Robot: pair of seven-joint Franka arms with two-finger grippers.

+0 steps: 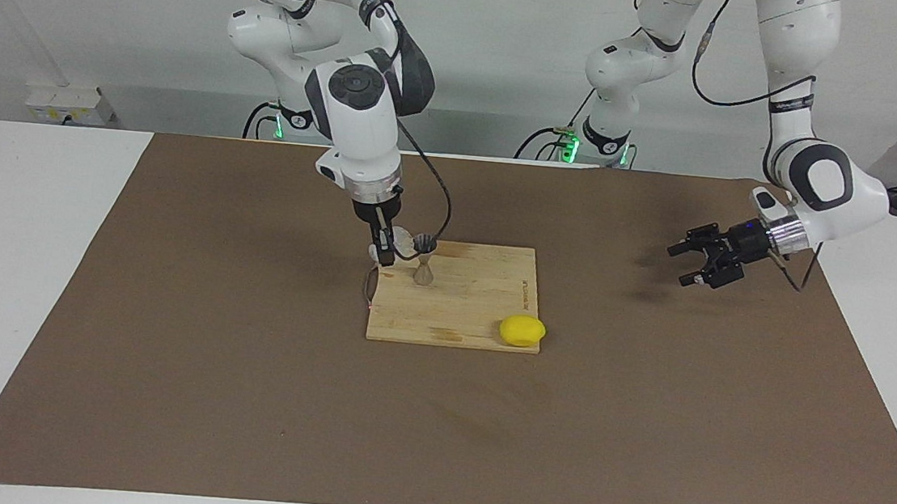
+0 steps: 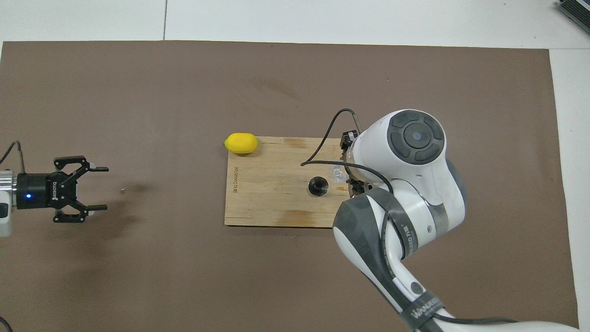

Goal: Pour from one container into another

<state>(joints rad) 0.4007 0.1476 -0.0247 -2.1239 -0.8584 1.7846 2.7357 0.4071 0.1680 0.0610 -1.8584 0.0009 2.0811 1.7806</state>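
The right gripper (image 1: 386, 245) is clamped on the small clear plastic cup (image 1: 399, 240), holding it tipped with its mouth against the rim of the grey metal jigger (image 1: 423, 259), which stands upright on the wooden cutting board (image 1: 476, 303) just beside the jaws. The left gripper (image 1: 698, 258) hangs with its jaws spread wide and empty over the brown mat (image 1: 647, 399), well apart from the board. A lemon (image 1: 522, 331) lies at the board's corner, away from both sets of jaws.

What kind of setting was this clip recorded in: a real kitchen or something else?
Most likely a robotics lab bench, not a kitchen: two white arms bolted at a white table covered by a brown mat, bare wall, and only staged props: a cutting board, a lemon and a jigger.
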